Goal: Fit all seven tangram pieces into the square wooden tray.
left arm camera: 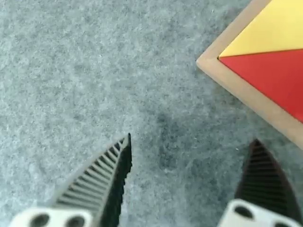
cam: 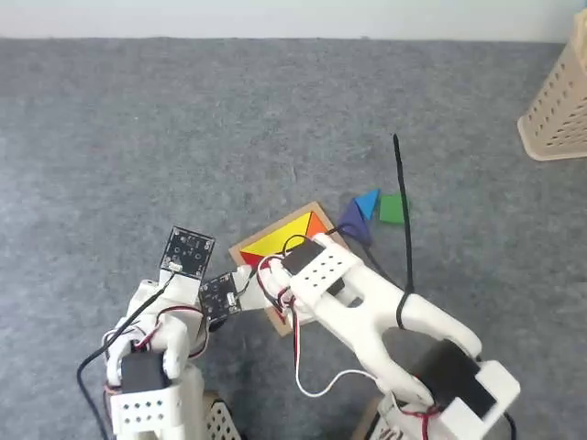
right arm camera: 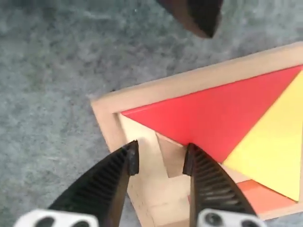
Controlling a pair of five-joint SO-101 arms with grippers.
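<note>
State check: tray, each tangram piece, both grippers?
tray: partly filled, bare wood at one corner
red triangle: in tray
yellow triangle: in tray
orange piece: in tray
blue triangle: on carpet, outside tray
green square: on carpet, outside tray
purple piece: on carpet, outside tray
left gripper: open, over carpet by tray corner
right gripper: open, over tray's bare corner

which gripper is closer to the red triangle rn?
Right. The right gripper hangs over a bare corner of the tray, beside the red triangle. The left gripper is over carpet, outside the tray.
</note>
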